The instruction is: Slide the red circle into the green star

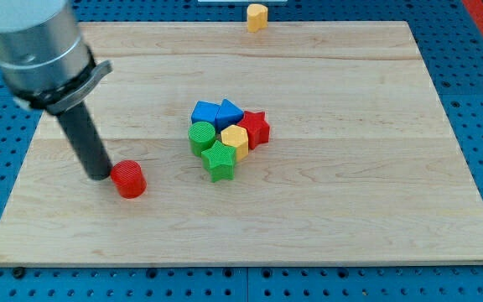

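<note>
I have a single view, looking down at a slant from in front of the wooden board [325, 226], which fills most of the frame, all four edges in sight. The blue pegboard [476, 101] shows around it. My arm's housing [36, 46] looms large at the view's top left, probably nearest the lens.

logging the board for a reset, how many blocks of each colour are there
red: 2, the red circle beside my tip and the red star
green: 2, the green star and the green circle
blue: 2, the left blue block and the right blue block
yellow: 2, the yellow block in the cluster and the yellow block at the view's top
total: 8
</note>
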Controlling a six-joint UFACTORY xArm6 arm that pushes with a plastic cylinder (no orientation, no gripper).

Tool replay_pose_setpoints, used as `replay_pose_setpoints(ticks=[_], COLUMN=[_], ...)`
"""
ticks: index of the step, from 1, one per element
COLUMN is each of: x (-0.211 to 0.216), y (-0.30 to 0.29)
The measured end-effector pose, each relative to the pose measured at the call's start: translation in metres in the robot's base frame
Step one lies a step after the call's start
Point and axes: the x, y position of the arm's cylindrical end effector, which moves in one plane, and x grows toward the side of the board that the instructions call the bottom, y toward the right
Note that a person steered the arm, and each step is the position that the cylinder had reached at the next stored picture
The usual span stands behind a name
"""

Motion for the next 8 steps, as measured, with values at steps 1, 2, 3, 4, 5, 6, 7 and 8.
replay_pose_setpoints(ticks=[1,2,3,4,5,6,7,8], x=[0.0,0.01,0.038,0.045,0.026,0.022,0.022,-0.001], y=[0.079,0.108,0.113,0.126,0.128,0.09,0.07,0.093])
